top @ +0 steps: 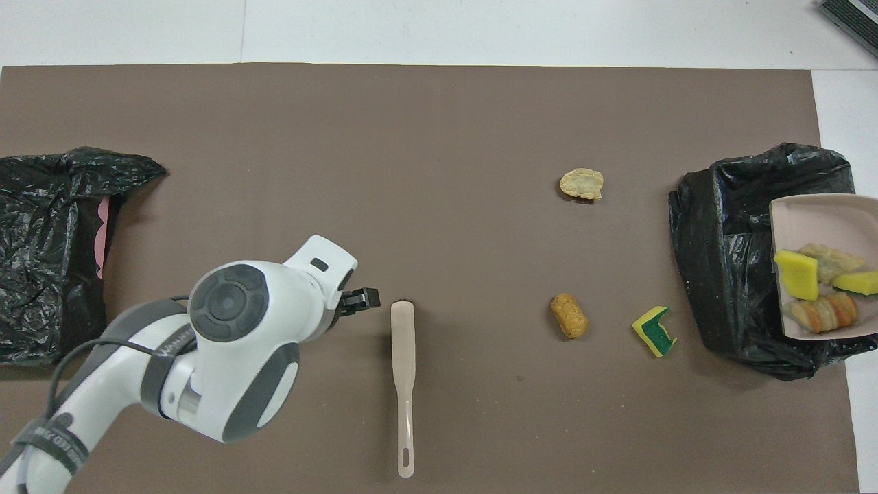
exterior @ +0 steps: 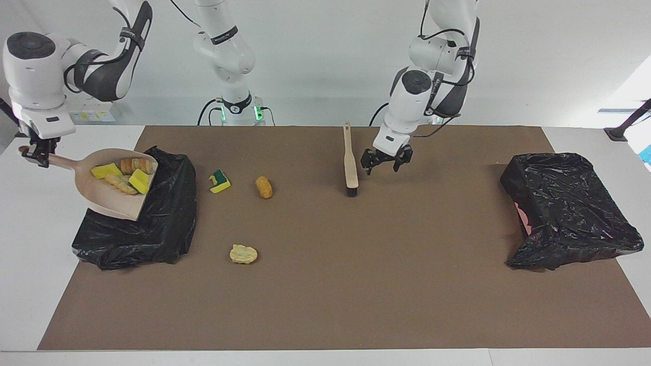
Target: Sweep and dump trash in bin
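Observation:
My right gripper (exterior: pixel 39 154) is shut on the handle of the beige dustpan (exterior: pixel 104 195), held over the black-bagged bin (exterior: pixel 152 229) at the right arm's end; the gripper is out of the overhead view. The pan (top: pixel 816 213) holds yellow sponges (exterior: pixel 138 181) and bread-like lumps (exterior: pixel 136 164). On the mat lie a yellow-green sponge (exterior: pixel 219 181), a golden-brown lump (exterior: pixel 263 187) and a pale lump (exterior: pixel 243 253). The brush (exterior: pixel 350 162) lies on the mat, bristles away from the robots. My left gripper (exterior: pixel 382 166) hangs open and empty beside its bristle end.
A second black-bagged bin (exterior: pixel 569 208) stands at the left arm's end of the brown mat (exterior: pixel 356 284); it also shows in the overhead view (top: pixel 55 254). The three loose trash pieces lie between the brush and the right arm's bin.

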`<act>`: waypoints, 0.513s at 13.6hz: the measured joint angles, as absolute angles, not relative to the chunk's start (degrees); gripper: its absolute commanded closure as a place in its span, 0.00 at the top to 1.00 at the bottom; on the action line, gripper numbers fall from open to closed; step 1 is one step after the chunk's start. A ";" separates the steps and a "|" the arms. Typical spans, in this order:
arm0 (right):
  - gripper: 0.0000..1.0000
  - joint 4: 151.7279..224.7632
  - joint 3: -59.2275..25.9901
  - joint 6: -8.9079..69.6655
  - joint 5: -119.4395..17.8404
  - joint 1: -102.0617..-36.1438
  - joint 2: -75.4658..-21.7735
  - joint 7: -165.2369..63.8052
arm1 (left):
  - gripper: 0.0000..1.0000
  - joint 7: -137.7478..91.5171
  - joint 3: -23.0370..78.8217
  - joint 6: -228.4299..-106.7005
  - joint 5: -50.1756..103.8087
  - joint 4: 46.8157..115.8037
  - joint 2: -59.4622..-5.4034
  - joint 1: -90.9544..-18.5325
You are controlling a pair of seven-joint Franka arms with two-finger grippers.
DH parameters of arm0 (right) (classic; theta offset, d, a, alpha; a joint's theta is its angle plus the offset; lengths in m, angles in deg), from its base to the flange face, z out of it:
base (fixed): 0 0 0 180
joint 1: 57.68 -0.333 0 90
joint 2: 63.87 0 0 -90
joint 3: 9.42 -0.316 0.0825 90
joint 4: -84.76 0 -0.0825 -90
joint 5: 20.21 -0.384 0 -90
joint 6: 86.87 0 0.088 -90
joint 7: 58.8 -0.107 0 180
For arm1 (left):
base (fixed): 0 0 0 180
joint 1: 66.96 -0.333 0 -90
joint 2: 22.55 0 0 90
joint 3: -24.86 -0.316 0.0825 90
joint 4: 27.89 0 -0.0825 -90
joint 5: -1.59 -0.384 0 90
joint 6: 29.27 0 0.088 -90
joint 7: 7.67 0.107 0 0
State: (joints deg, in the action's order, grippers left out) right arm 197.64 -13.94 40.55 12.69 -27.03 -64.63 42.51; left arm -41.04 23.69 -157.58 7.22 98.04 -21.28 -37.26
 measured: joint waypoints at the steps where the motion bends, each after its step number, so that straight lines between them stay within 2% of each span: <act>1: 0.00 198.73 -13.98 40.55 15.26 -27.97 -65.41 41.08 | 1.00 -38.68 23.64 -157.11 7.21 96.51 -21.67 -39.84; 7: 0.00 200.74 -14.17 35.63 30.24 -34.26 -67.27 30.92 | 1.00 -19.79 23.52 -150.77 7.19 87.85 -22.10 -54.39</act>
